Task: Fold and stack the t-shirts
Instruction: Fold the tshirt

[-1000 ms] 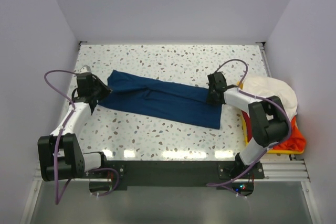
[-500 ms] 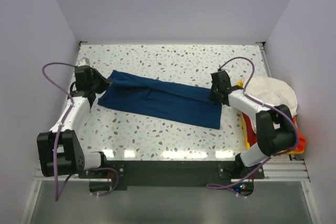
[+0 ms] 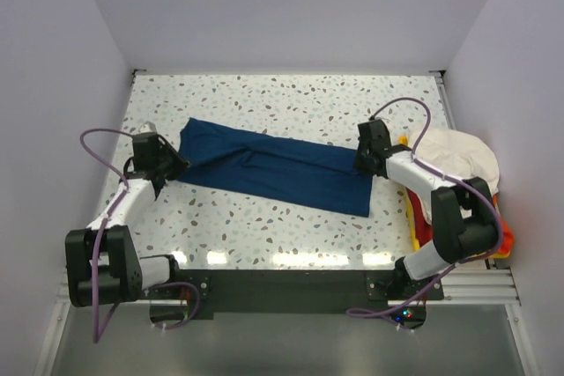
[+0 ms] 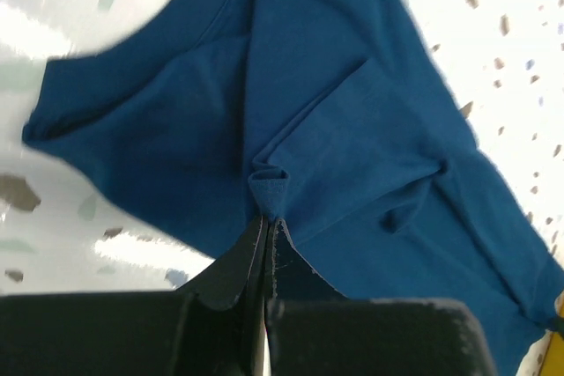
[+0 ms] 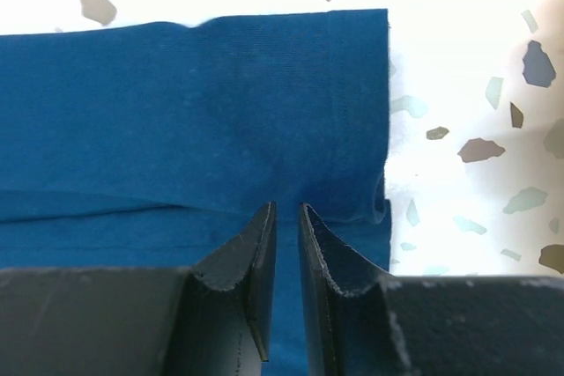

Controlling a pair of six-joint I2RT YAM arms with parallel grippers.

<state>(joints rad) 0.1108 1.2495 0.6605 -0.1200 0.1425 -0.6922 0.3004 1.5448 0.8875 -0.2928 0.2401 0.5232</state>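
Observation:
The navy blue t-shirt lies as a long folded band across the middle of the table. My left gripper is at its left end, shut on a pinched bunch of the cloth; its fingertips meet in the left wrist view. My right gripper is at the shirt's right end. Its jaws stand a narrow gap apart over the flat navy cloth, with no cloth bunched between them. A cream-white shirt and an orange-red shirt lie heaped at the right.
The yellow bin holding the heaped shirts stands at the table's right edge, close behind my right arm. White walls close in the table on the left, back and right. Speckled tabletop shows in front of the navy shirt.
My left gripper has moved toward the near side, dragging the shirt's left end with it. My right gripper has shifted slightly right at the shirt's right edge.

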